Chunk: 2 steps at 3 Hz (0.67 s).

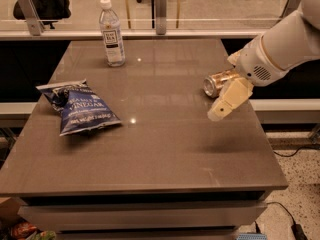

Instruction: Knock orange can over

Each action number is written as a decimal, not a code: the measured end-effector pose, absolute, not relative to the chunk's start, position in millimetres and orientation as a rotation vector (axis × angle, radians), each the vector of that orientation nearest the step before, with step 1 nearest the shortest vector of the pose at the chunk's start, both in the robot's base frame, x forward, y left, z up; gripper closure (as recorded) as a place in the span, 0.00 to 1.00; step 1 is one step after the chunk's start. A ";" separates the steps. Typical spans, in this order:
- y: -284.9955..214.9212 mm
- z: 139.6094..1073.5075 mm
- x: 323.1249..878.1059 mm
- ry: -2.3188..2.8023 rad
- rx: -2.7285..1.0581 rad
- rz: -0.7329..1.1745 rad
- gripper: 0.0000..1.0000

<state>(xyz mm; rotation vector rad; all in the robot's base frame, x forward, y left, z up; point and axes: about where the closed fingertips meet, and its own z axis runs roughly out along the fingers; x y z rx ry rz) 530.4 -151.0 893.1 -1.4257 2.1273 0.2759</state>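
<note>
The orange can [218, 82] lies on its side on the right part of the brown table [160, 149], with its silver top facing left. My gripper [228, 100], a pale tan piece at the end of the white arm [280, 51], hangs just in front of and to the right of the can and points down to the left. It overlaps the can's right end in this view. I cannot tell whether it touches the can.
A clear water bottle [112, 33] stands upright at the back left of the table. A blue chip bag [79, 107] lies on the left side. The table's right edge is just to the right of the can. A glass rail runs behind the table.
</note>
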 end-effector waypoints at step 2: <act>-149.3 890.0 533.8 2.110 -1.450 0.278 0.00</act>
